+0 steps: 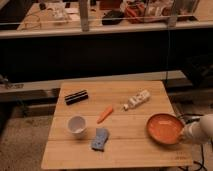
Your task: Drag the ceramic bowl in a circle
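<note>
Wooden table [125, 95], ceramic bowl [163, 128] near right edge; gripper [183, 134] at its right rim, grip unclear

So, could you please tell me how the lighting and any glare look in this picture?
Camera view: warm, dim light; the wooden table is lit, the band behind it nearly black; a soft sheen on the ceramic bowl, whose right rim meets the claw.
</note>
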`<control>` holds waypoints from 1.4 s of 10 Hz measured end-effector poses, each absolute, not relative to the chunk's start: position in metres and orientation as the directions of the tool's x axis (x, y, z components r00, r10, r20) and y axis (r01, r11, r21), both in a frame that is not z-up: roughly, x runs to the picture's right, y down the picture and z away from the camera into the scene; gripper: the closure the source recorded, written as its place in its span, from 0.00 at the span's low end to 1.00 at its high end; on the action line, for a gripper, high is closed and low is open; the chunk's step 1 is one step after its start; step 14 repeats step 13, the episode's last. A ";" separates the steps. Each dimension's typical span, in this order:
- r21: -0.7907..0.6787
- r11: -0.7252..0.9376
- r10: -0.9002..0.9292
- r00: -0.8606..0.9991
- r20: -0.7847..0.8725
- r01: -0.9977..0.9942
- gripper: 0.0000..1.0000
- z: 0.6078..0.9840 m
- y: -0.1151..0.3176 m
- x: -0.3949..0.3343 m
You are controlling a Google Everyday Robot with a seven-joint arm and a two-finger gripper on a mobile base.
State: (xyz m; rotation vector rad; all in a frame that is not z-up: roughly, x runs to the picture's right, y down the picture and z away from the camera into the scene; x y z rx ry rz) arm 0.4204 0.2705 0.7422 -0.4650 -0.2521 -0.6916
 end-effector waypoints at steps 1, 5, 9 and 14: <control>-0.323 0.681 -0.548 0.750 0.371 0.657 1.00 0.751 0.264 0.422; -0.284 0.670 -0.559 0.718 0.414 0.686 1.00 0.781 0.242 0.378; -0.218 0.582 -0.613 0.599 0.516 0.783 1.00 0.793 0.248 0.281; -0.195 0.489 -0.642 0.503 0.579 0.850 1.00 0.779 0.272 0.223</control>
